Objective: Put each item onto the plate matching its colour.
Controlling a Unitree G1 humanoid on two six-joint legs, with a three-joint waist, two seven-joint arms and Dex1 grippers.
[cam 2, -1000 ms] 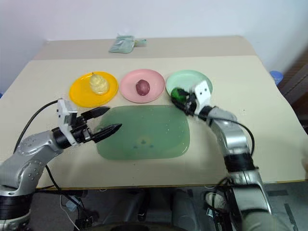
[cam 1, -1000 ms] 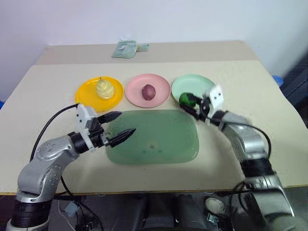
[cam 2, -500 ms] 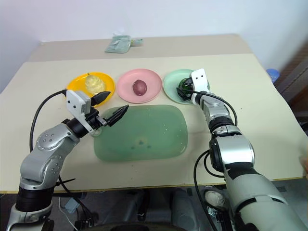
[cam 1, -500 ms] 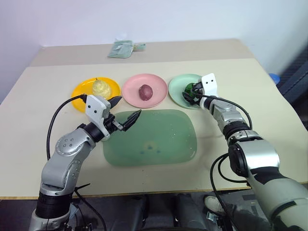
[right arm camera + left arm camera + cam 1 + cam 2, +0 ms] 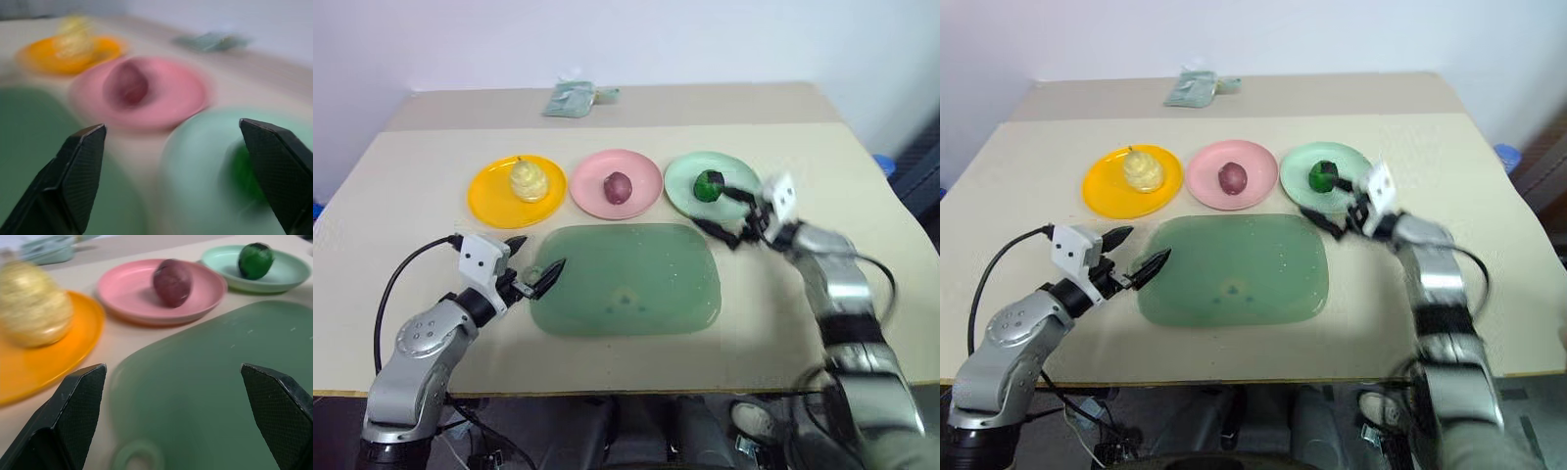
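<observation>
Holding my right gripper (image 5: 729, 214) with fingers apart and empty just beside the mint green plate (image 5: 680, 189), I judge the green ball (image 5: 708, 184) sits on it, beyond my fingertips.

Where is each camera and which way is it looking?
Left eye: on the head, looking down at the table; both arms show.
Right eye: beside it, same scene.
Left wrist: on the left arm, facing the pink plate; its open jaws show.
Right wrist: on the right arm, facing the green plate; its open jaws show.
Both wrist views share the maroon ball and green ball.
</observation>
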